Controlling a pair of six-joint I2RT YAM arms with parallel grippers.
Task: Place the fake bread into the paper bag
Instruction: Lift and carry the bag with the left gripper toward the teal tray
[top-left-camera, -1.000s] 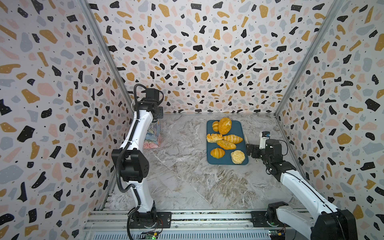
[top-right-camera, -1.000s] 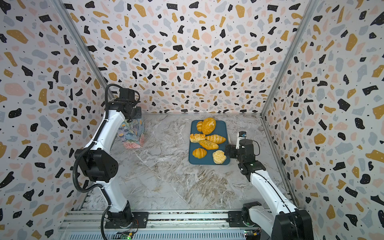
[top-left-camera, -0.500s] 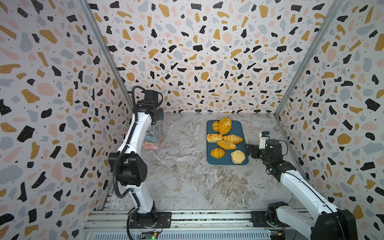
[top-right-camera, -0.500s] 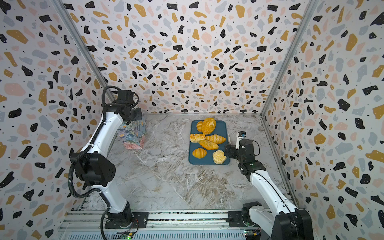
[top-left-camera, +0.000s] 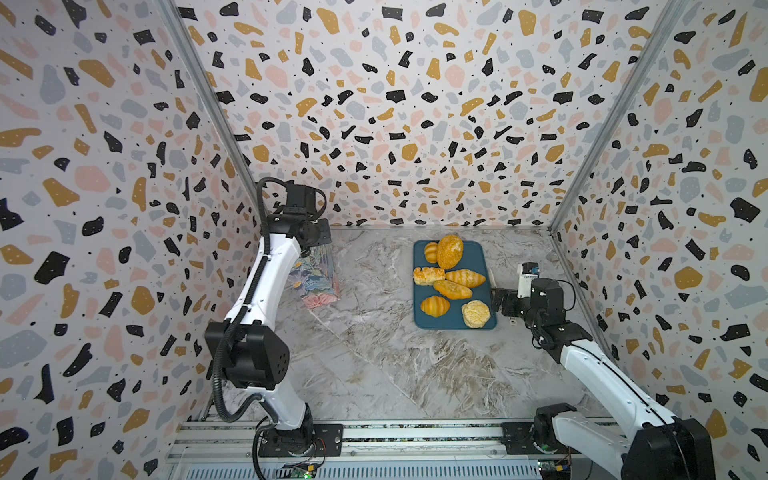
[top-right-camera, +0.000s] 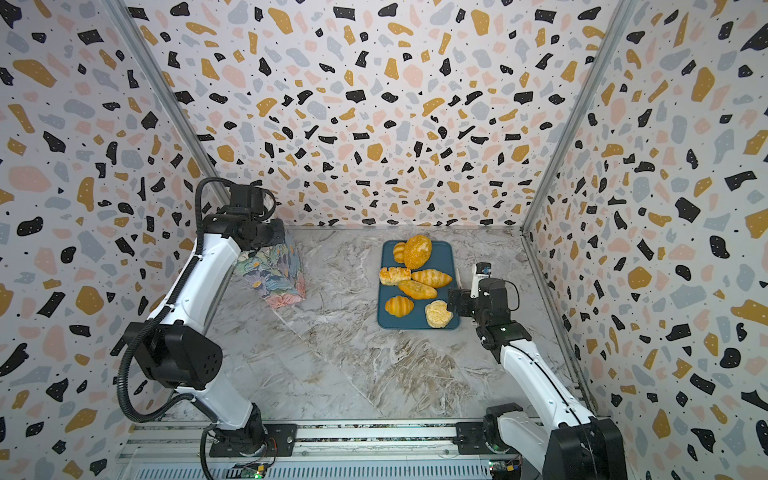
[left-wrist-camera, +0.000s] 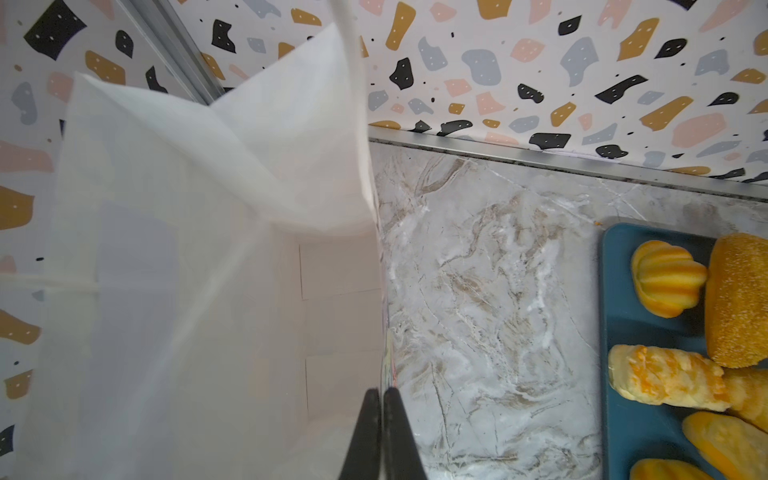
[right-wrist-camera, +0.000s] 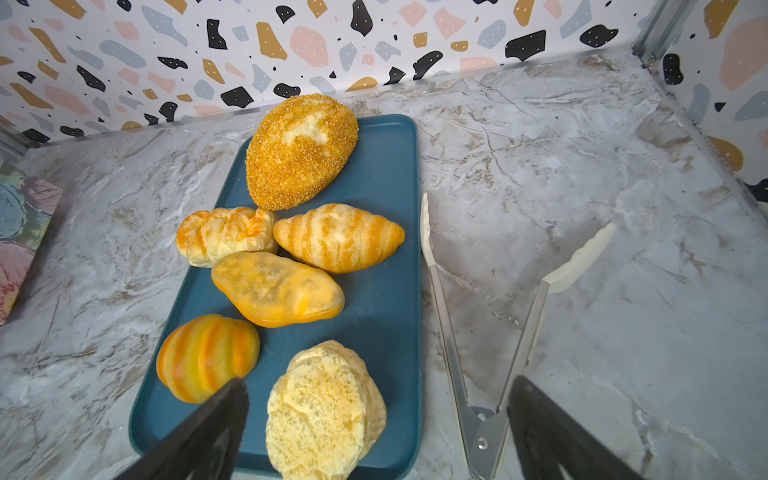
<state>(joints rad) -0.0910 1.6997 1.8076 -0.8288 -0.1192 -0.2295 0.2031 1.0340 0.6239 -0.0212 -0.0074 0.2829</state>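
The paper bag (top-left-camera: 318, 278) stands at the left of the marble table (top-left-camera: 374, 365) in both top views, close to the back-left corner. It leans over with its floral outside showing. The left gripper (left-wrist-camera: 381, 395) is pinched tight on the bag's rim, one finger against the white lining and the other outside. In the top views the left arm's wrist (top-left-camera: 305, 226) covers the bag's mouth.

All the fake bread (top-left-camera: 452, 289) lies on the dark-blue tray (top-left-camera: 449, 324), right of centre and well apart from the bag, with marble between them.
- The crumbed loaf (top-left-camera: 449, 251) sits at the tray's far end and touches a small ridged roll (top-left-camera: 430, 252).
- The pale bun (right-wrist-camera: 324, 411) fills the tray's near right corner.
- A second ridged roll (right-wrist-camera: 205, 357) lies just beside the bun.

The right gripper (right-wrist-camera: 379, 384) hangs at that corner with its jaws spread wide, holding nothing. One finger is over the tray between the ridged roll and the bun, and the other is over the table.

Metal tongs (right-wrist-camera: 478, 332) with white tips lie open in a V on the marble, just beside the tray's right edge. They sit between the tray and the right wall (top-left-camera: 665, 249), with their hinge end near that second finger.
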